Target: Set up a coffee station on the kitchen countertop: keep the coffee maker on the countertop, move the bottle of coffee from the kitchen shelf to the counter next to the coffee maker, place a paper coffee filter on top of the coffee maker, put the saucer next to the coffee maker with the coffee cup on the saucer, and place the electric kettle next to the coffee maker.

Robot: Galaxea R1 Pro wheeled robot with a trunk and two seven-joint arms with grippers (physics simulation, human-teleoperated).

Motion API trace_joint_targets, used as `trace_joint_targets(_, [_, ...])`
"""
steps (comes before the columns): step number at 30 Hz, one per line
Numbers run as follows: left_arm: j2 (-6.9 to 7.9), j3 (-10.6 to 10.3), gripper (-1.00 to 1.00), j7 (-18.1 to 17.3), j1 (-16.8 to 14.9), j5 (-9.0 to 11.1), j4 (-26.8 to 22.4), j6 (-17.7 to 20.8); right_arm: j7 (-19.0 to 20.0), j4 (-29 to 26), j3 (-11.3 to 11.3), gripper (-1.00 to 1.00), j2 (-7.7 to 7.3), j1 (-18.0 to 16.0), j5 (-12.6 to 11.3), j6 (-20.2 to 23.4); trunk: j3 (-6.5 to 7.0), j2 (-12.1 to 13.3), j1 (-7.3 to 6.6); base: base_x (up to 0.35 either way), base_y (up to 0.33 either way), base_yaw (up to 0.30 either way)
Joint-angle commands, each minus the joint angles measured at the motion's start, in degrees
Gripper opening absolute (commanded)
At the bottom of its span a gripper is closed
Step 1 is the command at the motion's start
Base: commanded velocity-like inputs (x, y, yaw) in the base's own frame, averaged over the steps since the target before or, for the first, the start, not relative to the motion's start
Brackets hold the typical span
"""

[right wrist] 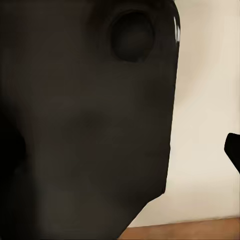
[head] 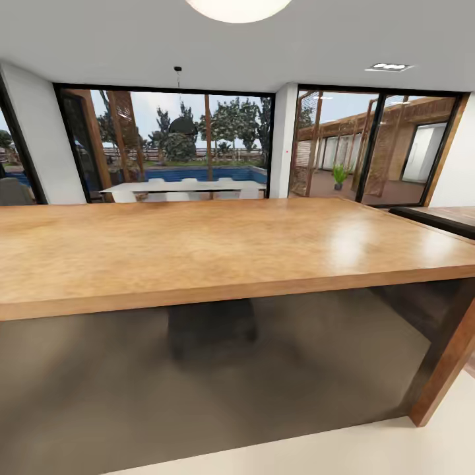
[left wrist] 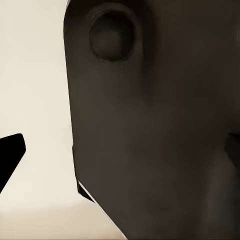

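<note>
Facing a long orange-brown wooden table point(head: 218, 254), bare-topped, spanning 9 to 3 o'clock; glass doors point(head: 178, 142) and a pool point(head: 198, 173) at 12 o'clock beyond; dark robot body panel point(left wrist: 160, 130) close before both wrist cameras; fingers' state impossible to tell; coffee things nowhere visible

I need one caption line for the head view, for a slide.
Head view: large orange-brown wooden table before glass walls facing a pool.

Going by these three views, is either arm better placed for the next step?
Neither. The head view faces the big wooden table and glass doors; both wrist views look at dark robot bodywork over pale floor.
</note>
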Motion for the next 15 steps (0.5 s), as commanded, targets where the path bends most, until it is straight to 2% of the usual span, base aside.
trace_joint_targets(1, [0.0, 0.0, 1.0, 0.0, -0.01, 0.0, 0.0, 0.0, 0.0, 0.0, 0.0, 1.0, 0.0, -0.01, 0.0, 0.0, -0.03, -0.01, 0.0, 0.0, 0.0, 0.0])
trace_joint_targets(4, [-0.98, -0.26, 1.0, -0.08, 0.97, 0.08, -0.97, -0.98, -0.19, -0.68, 0.0, 1.0, -0.98, -0.97, -0.16, -0.34, -0.03, -0.01, 0.0, 0.0, 0.0, 0.0])
trace_joint_targets(7, [-1.91, -0.26, 1.0, -0.08, 1.1, 0.08, -1.93, -1.28, -0.19, -0.68, 0.0, 1.0, -1.11, -0.97, -0.16, -0.34, -0.03, -0.01, 0.0, 0.0, 0.0, 0.0])
trace_joint_targets(15, [-1.91, -0.26, 1.0, -0.08, 1.1, 0.08, -2.94, -1.28, -0.19, -0.68, 0.0, 1.0, -1.11, -0.97, -0.16, -0.34, -0.03, -0.01, 0.0, 0.0, 0.0, 0.0])
